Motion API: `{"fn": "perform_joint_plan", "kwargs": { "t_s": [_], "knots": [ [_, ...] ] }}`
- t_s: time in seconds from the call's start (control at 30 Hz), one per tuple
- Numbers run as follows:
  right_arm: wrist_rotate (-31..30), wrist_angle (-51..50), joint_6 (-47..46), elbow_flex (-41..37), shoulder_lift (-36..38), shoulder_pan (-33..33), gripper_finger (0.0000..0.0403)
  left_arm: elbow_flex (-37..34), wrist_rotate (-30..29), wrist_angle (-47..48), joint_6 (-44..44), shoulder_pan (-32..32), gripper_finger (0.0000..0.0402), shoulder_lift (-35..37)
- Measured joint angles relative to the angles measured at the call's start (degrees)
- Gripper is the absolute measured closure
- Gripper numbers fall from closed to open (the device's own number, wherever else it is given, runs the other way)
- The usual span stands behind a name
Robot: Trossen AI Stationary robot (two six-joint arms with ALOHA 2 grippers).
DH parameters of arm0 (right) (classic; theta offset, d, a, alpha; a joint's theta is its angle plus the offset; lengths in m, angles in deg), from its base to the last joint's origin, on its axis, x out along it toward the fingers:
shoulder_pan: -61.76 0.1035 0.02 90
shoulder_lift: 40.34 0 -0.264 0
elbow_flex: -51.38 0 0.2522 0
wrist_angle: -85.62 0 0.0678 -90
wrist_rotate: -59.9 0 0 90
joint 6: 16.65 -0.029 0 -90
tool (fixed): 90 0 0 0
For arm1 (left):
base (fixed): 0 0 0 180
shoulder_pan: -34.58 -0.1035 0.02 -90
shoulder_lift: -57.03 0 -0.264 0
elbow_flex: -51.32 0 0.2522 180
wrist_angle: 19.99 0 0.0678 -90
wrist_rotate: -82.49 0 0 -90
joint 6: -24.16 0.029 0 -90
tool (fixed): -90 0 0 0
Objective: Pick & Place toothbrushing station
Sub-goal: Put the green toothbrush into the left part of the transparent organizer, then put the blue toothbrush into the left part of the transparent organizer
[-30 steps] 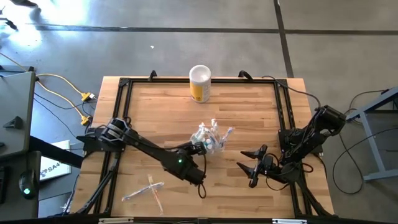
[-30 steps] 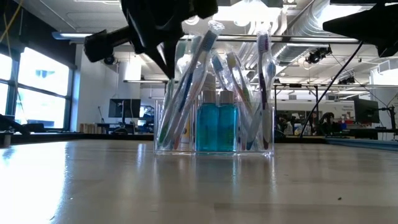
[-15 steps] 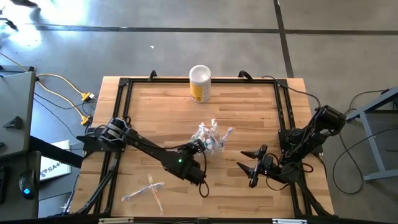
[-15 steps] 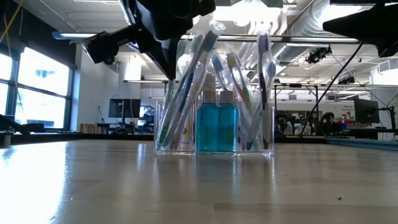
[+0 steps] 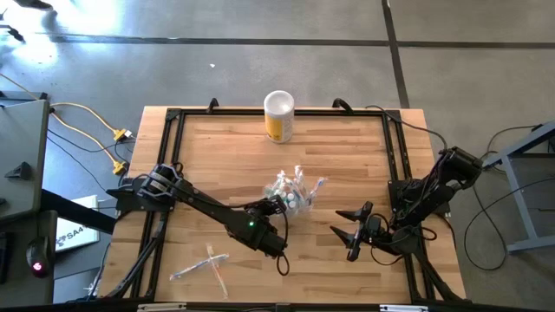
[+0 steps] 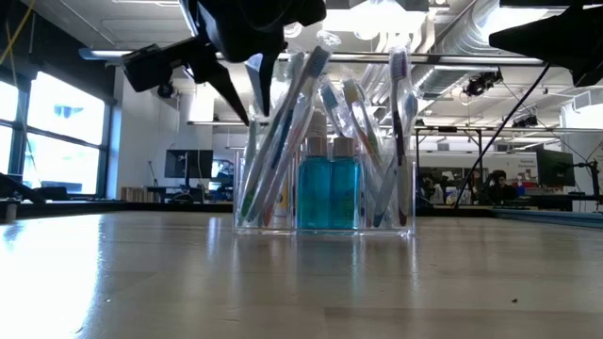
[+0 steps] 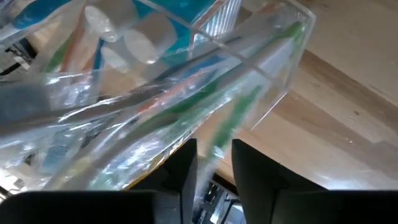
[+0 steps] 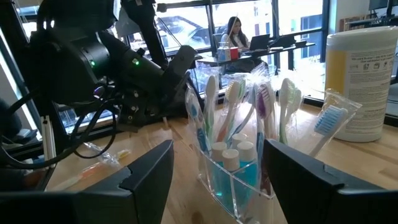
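The toothbrushing station (image 5: 295, 192) stands near the table's middle. It is a clear holder (image 6: 325, 188) with teal tubes and several wrapped toothbrushes leaning in it. My left gripper (image 5: 279, 204) is at the station's near left side, slanting down at the brush tops. In the low view its fingers (image 6: 231, 89) stand apart. In the left wrist view a wrapped toothbrush (image 7: 230, 118) runs into the gap between them (image 7: 214, 165). My right gripper (image 5: 351, 238) waits open at the near right, level, facing the station (image 8: 239, 162). My left gripper stands open around the upper end of one wrapped toothbrush (image 7: 219, 143), coming slanting down from the near left. I cannot tell whether either finger touches it. The brush leans in the holder, its lower end inside.
A yellow canister with a white top (image 5: 278, 117) stands at the far edge, beyond the station. Loose wrapped toothbrushes (image 5: 208, 264) lie on the wood at the near left. A dark frame (image 5: 173, 117) runs around the tabletop.
My left gripper has opened; its fingertips were together and now show a gap in the low view. It has also rolled a little in place. The station and its brushes stay where they were.
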Motion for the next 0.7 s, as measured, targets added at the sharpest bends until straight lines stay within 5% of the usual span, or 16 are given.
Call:
{"fn": "perform_joint_plan", "kwargs": {
  "t_s": [0.47,0.7],
  "knots": [
    [0.0,-1.0,0.0,0.0,0.0,0.0,0.0163,14.8,-6.4,8.5,-0.8,4.3,0.0295,0.0],
    [1.9,-2.3,0.1,0.0,0.0,0.0,0.0163,27.9,-11.1,17.8,-25.5,7.9,0.0295,0.0]
  ]
}}
